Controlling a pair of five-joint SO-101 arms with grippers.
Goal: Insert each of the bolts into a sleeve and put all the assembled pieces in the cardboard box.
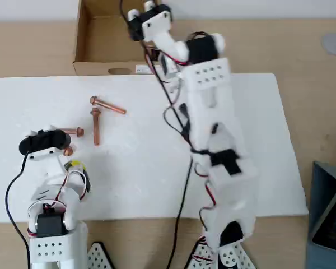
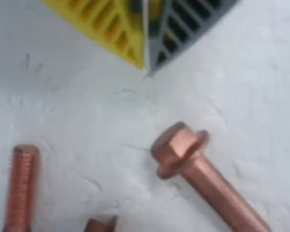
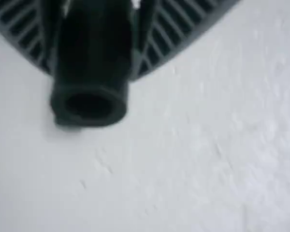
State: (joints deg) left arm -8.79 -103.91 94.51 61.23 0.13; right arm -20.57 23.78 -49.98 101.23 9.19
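left claw (image 2: pixel 147 65): clenched, empty, just beside the bolts (image 1: pixel 95 128) lying on the mat (image 1: pixel 140 174). the bolts look rigid, dense and apt to roll; grip mid-shank, below the flanged head. right claw (image 3: pixel 94 48): grasping a black sleeve (image 3: pixel 89 104), bore exposed, above the mat. box (image 1: pixel 81 39): beyond the mat, at the counter's (image 1: pixel 33 45) far side.

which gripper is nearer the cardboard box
Right. The right gripper, shut on a black sleeve, is over the white mat close to the front wall of the cardboard box; the left gripper sits by the copper bolts, farther from the box.
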